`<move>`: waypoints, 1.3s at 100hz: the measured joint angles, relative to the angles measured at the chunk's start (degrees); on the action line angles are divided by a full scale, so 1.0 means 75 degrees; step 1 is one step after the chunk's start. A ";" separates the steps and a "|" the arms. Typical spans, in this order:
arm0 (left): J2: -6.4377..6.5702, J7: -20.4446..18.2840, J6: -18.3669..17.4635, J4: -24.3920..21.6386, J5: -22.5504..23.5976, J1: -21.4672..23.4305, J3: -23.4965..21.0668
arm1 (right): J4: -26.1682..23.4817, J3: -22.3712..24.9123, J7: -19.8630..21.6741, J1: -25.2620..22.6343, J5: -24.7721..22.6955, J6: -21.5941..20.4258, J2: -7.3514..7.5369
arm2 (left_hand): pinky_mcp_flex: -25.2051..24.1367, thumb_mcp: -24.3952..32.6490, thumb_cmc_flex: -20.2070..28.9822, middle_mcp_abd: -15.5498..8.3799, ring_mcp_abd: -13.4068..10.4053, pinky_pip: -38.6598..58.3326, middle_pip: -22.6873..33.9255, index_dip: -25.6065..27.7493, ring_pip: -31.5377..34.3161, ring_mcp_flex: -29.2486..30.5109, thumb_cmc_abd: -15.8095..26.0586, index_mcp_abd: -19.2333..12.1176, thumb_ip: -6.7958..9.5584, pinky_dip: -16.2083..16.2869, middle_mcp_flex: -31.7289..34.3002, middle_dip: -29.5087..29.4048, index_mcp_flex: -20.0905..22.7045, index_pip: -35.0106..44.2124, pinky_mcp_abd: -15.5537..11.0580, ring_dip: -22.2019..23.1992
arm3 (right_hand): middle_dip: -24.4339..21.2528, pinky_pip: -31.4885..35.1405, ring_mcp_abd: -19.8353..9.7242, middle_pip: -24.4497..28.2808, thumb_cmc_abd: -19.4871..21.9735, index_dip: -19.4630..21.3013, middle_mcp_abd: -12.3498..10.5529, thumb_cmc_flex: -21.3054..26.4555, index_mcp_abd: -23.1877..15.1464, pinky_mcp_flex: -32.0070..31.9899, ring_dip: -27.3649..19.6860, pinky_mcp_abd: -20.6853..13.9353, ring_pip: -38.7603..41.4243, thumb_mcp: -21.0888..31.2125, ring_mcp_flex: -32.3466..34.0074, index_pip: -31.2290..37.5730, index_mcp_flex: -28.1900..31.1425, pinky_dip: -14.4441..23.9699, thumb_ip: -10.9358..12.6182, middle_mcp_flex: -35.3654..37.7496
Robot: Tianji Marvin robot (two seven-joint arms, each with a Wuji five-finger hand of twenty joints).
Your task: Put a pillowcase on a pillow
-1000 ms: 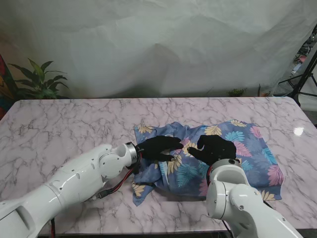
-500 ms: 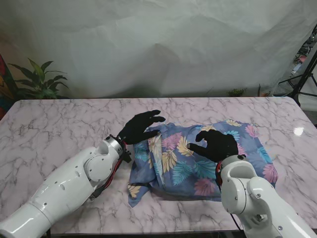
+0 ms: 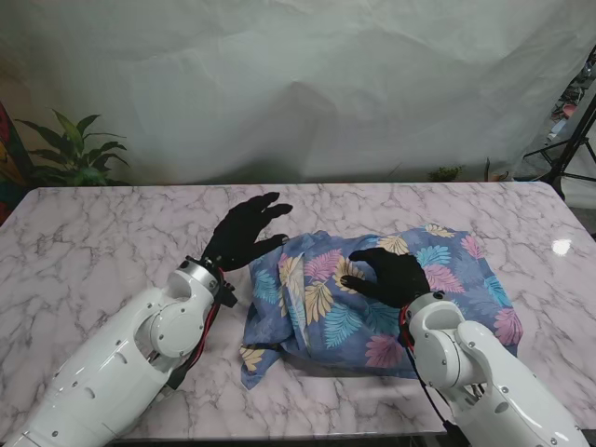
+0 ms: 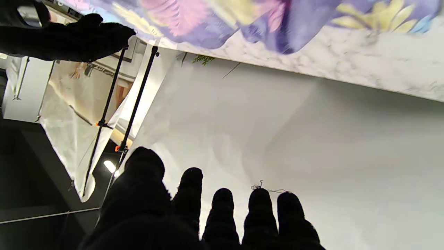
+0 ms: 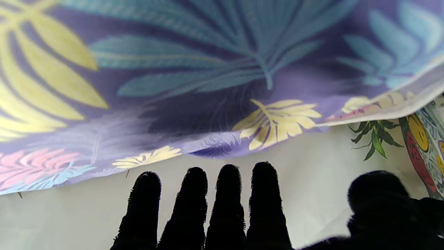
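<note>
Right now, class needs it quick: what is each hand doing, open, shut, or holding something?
Left hand: open, fingers spread, holding nothing.
Right hand: open, flat over the pillowcase, gripping nothing.

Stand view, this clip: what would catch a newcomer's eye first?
The blue pillowcase printed with pink, yellow and teal leaves, lying bunched on the white marble table, right of centre. Next, the two black-gloved hands: the right hand is spread over the middle of the fabric, while the left hand hovers open with fingers apart by the cloth's left edge. A green potted plant stands at the far left before the white backdrop.
</note>
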 measured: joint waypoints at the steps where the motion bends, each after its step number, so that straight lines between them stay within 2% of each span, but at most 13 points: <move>1: 0.0007 -0.0023 0.0009 -0.0001 0.0000 0.0020 -0.0016 | 0.0035 -0.0016 0.0001 0.0019 -0.0013 -0.0014 0.0000 | -0.0001 0.0000 0.0000 0.0000 0.0008 -0.0058 -0.0004 0.0000 -0.0013 -0.0001 0.0000 0.0000 0.0000 0.0000 0.0000 0.0000 0.0000 -0.0034 0.0003 0.0000 | -0.0001 0.0000 0.0000 -0.0001 0.0000 -0.0002 0.0000 0.0000 0.0000 -0.0001 0.0000 0.0000 0.0000 0.0000 -0.0005 0.0000 0.0000 -0.0002 0.0000 0.0000; 10: 0.0041 -0.0232 0.0173 -0.0031 -0.0019 0.0190 -0.0188 | 0.0329 -0.0208 0.0055 0.0211 -0.0055 -0.0112 0.0014 | -0.0007 0.0000 -0.0002 0.0004 0.0017 -0.0195 -0.0107 0.0000 -0.0101 -0.0005 0.0000 0.0000 0.0000 0.0000 -0.0003 0.0000 0.0000 -0.0235 0.0070 0.0000 | -0.0003 -0.0019 -0.0001 -0.0010 0.0003 -0.0018 -0.0003 0.0000 0.0000 -0.0051 -0.0002 0.0000 0.0000 -0.0006 -0.0099 -0.0075 -0.0132 -0.0019 0.0006 -0.0103; 28: 0.0075 -0.0354 0.0646 -0.0035 -0.0338 0.0383 -0.0360 | 0.1162 -0.0888 0.0117 0.0887 0.0329 -0.0272 0.0042 | -0.0072 0.0001 -0.0003 0.0098 0.0062 -0.0344 -0.0191 -0.0001 -0.0178 -0.0022 0.0000 0.0135 0.0000 0.0000 -0.0012 0.0000 0.0000 -0.0446 0.0093 0.0000 | -0.0176 -0.0092 -0.0010 -0.0279 0.0072 -0.0119 -0.0074 0.0000 -0.0003 -0.0200 -0.0005 0.0014 -0.0001 -0.0260 -0.0212 -0.0106 -0.0378 -0.0094 0.0075 -0.0290; 39: 0.0080 -0.0469 0.0851 0.0002 -0.0491 0.0427 -0.0412 | 0.1822 -0.1458 -0.0108 0.1465 0.0522 -0.0291 0.0028 | -0.0077 0.0002 -0.0003 0.0109 0.0093 -0.0435 -0.0194 -0.0001 -0.0192 -0.0024 0.0000 0.0142 0.0000 0.0000 -0.0012 0.0000 0.0003 -0.0525 0.0096 0.0000 | -0.0260 -0.0092 -0.0010 -0.0459 0.0071 -0.0194 -0.0083 0.0000 -0.0003 -0.0312 -0.0005 0.0002 -0.0001 -0.0315 -0.0308 -0.0111 -0.0464 -0.0094 0.0076 -0.0291; 49: 0.0081 -0.0471 0.0917 0.0103 -0.0596 0.0444 -0.0413 | 0.2395 -0.1918 -0.0359 0.1982 0.0877 -0.0236 -0.0049 | -0.0077 0.0002 -0.0003 0.0109 0.0119 -0.0438 -0.0195 -0.0001 -0.0241 -0.0025 0.0000 0.0142 0.0000 0.0000 -0.0012 0.0000 0.0014 -0.0578 0.0097 0.0000 | -0.0278 -0.0092 -0.0080 -0.0538 0.0139 -0.0196 -0.0090 0.0000 -0.0005 -0.0391 -0.0005 -0.0129 -0.0001 -0.0387 -0.0313 -0.0111 -0.0476 -0.0094 0.0076 -0.0291; 63: 0.0079 -0.0439 0.1022 0.0225 -0.0653 0.0480 -0.0413 | 0.2949 -0.2376 -0.0623 0.2518 0.1007 -0.0052 -0.0210 | -0.0077 0.0002 -0.0003 0.0122 0.0129 -0.0528 -0.0195 -0.0001 -0.0244 -0.0025 0.0000 0.0149 0.0000 0.0000 -0.0013 0.0000 0.0084 -0.0654 0.0100 -0.0001 | -0.0339 -0.0092 -0.0161 -0.0638 0.0139 -0.0214 -0.0099 0.0000 -0.0011 -0.0366 -0.0005 -0.0200 -0.0001 -0.0489 -0.0398 -0.0197 -0.0637 -0.0094 0.0076 -0.0293; 91: 0.0036 -0.0219 0.1048 0.0364 -0.0757 0.0646 -0.0520 | 0.3451 -0.2832 -0.0922 0.3062 0.1419 0.0430 -0.0470 | -0.0077 0.0002 -0.0003 0.0187 0.0131 -0.0530 -0.0195 -0.0001 -0.0245 -0.0025 0.0000 0.0175 0.0000 0.0088 -0.0014 0.0000 0.0135 -0.0684 0.0102 -0.0001 | -0.0370 -0.0092 -0.0186 -0.0804 0.0140 -0.0289 -0.0099 0.0000 -0.0012 -0.0296 -0.0005 -0.0195 -0.0001 -0.0449 -0.0383 -0.0274 -0.0637 -0.0094 0.0077 -0.0293; 102: 0.0034 -0.0205 0.1014 0.0412 -0.0837 0.0687 -0.0550 | 0.3390 -0.2658 -0.0916 0.3031 0.1483 0.0507 -0.0541 | -0.0077 0.0003 -0.0003 0.0187 0.0131 -0.0531 -0.0195 -0.0001 -0.0245 -0.0025 0.0000 0.0175 0.0000 0.0090 -0.0014 0.0000 0.0136 -0.0700 0.0110 -0.0001 | -0.0373 -0.0085 -0.0186 -0.0819 0.0140 -0.0292 -0.0099 0.0000 -0.0012 -0.0291 -0.0005 -0.0195 -0.0001 -0.0398 -0.0383 -0.0281 -0.0637 -0.0094 0.0077 -0.0293; 111: 0.0033 -0.0203 0.0966 0.0469 -0.0868 0.0697 -0.0569 | 0.2840 -0.2149 -0.0996 0.2646 0.1488 0.0649 -0.0564 | -0.0077 0.0003 -0.0003 0.0187 0.0131 -0.0620 -0.0195 -0.0001 -0.0245 -0.0025 0.0000 0.0175 0.0000 0.0091 -0.0014 0.0000 0.0137 -0.0702 0.0174 -0.0001 | -0.0374 -0.0083 -0.0186 -0.0824 0.0140 -0.0293 -0.0091 0.0000 -0.0012 -0.0290 -0.0005 -0.0074 -0.0001 -0.0396 -0.0383 -0.0281 -0.0637 -0.0094 0.0152 -0.0293; 130: 0.0034 -0.0205 0.0968 0.0480 -0.0879 0.0742 -0.0597 | 0.0992 -0.1255 -0.1274 0.1431 0.0154 0.0892 -0.0472 | -0.0083 0.0003 -0.0003 0.0189 0.0143 -0.0790 -0.0195 0.0024 -0.0330 -0.0110 0.0000 0.0178 0.0000 0.0092 -0.0014 0.0000 0.0137 -0.0755 0.0175 -0.0001 | -0.0374 -0.0082 -0.0180 -0.0824 0.0140 -0.0293 -0.0089 0.0000 -0.0013 -0.0290 -0.0006 -0.0074 -0.0001 -0.0394 -0.0383 -0.0281 -0.0629 -0.0094 0.0153 -0.0293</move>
